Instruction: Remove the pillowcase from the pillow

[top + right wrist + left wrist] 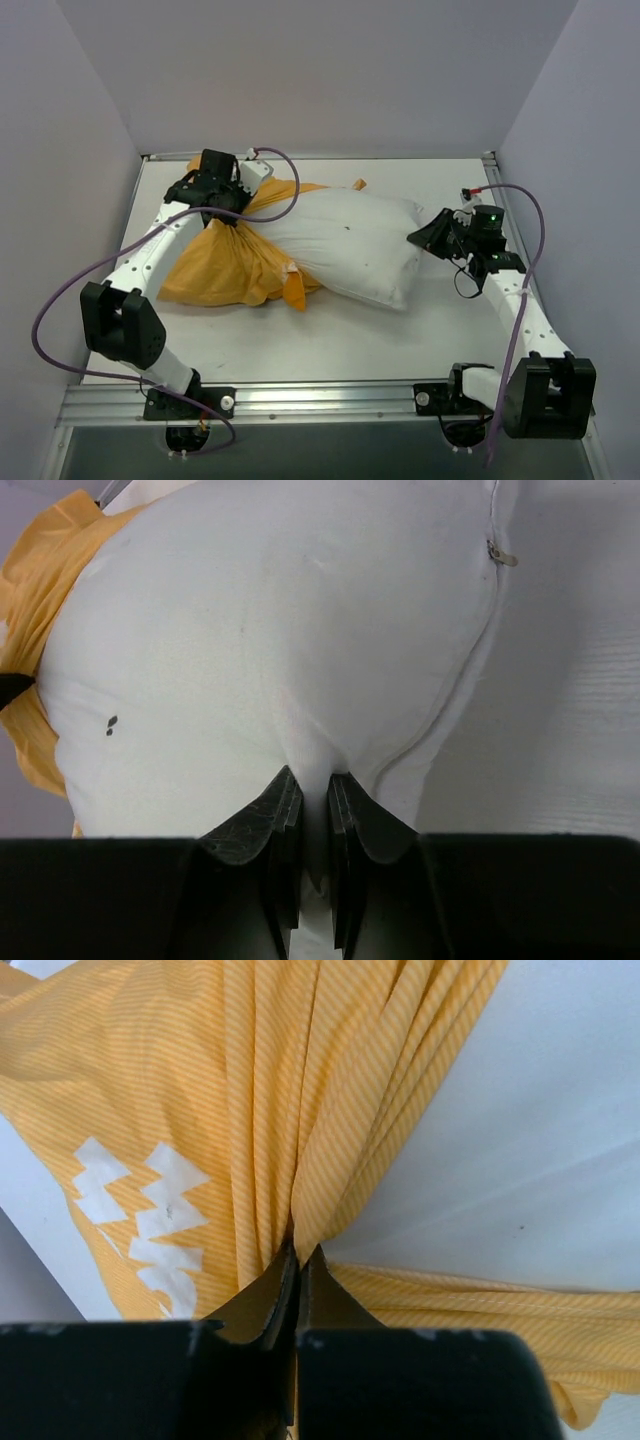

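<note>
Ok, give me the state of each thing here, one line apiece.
pillowcase: bunched up, covering only the pillow's left end, pinched by the left gripper
pillow: held up off the table, mostly bare, right end pinched
left gripper: shut on a gathered fold of the pillowcase
right gripper: shut on the pillow's edge

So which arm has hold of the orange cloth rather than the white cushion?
The left gripper: its jaws pinch the gathered orange-yellow striped fabric pillowcase. The right gripper clamps the plump white stuffed pillow.
</note>
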Action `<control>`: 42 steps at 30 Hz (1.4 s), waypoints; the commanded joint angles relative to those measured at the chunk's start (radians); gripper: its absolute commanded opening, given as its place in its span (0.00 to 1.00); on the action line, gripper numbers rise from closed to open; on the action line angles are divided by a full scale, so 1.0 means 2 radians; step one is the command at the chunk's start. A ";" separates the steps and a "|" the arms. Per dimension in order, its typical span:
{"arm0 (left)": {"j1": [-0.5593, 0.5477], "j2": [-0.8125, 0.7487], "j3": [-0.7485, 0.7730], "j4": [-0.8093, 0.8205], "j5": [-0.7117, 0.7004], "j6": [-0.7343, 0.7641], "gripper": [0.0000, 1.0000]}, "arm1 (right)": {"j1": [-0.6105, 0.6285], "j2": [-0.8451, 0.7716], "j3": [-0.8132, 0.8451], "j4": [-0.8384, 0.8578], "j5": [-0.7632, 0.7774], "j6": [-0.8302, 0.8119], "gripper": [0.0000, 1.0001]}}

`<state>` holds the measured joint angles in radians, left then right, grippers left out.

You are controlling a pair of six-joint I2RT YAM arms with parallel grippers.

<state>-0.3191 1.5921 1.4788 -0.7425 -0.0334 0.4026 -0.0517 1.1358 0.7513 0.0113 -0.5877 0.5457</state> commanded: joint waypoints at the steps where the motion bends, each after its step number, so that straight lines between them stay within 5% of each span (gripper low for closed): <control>1: 0.036 -0.018 0.023 -0.024 -0.074 0.048 0.02 | 0.006 0.000 0.012 -0.002 0.074 -0.017 0.00; 4: -0.040 -0.020 -0.002 -0.015 -0.072 0.040 0.10 | 0.085 0.007 0.011 -0.003 0.129 -0.021 0.00; 9: -0.084 -0.014 0.017 -0.050 -0.013 0.036 0.83 | 0.088 0.025 0.048 -0.067 0.147 -0.063 0.00; 10: -0.089 -0.018 0.030 -0.058 0.013 0.036 0.95 | 0.088 0.030 0.056 -0.087 0.145 -0.070 0.07; 12: -0.113 -0.031 0.068 -0.077 0.040 0.040 0.97 | 0.093 0.039 0.072 -0.101 0.140 -0.083 0.21; 13: -0.126 -0.036 0.079 -0.083 0.056 0.049 0.95 | 0.096 0.041 0.077 -0.116 0.143 -0.091 0.40; 15: -0.159 -0.050 0.095 -0.100 0.057 0.064 0.94 | 0.103 0.040 0.090 -0.135 0.166 -0.095 0.58; 16: -0.195 -0.054 0.101 -0.109 0.054 0.082 0.94 | 0.106 0.039 0.094 -0.153 0.176 -0.092 0.91; 17: -0.215 -0.060 0.099 -0.119 0.041 0.089 0.94 | 0.106 0.031 0.098 -0.163 0.198 -0.089 1.00; 24: -0.378 -0.075 -0.013 -0.165 -0.025 0.161 0.97 | 0.108 -0.037 0.080 -0.230 0.165 -0.029 1.00; 30: -0.462 -0.140 -0.168 -0.084 -0.051 0.277 0.98 | 0.140 -0.187 -0.063 -0.149 0.106 0.075 1.00; 35: -0.479 -0.108 -0.195 0.027 -0.092 0.316 0.98 | 0.151 -0.226 -0.123 -0.084 0.106 0.104 1.00; 42: -0.475 -0.092 -0.261 0.058 -0.125 0.380 1.00 | 0.165 -0.177 -0.162 0.006 0.114 0.108 1.00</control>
<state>-1.2736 1.3914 1.0065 -0.6975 -0.2222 1.0615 0.2649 0.7528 0.4423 -0.1188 -0.3603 0.7399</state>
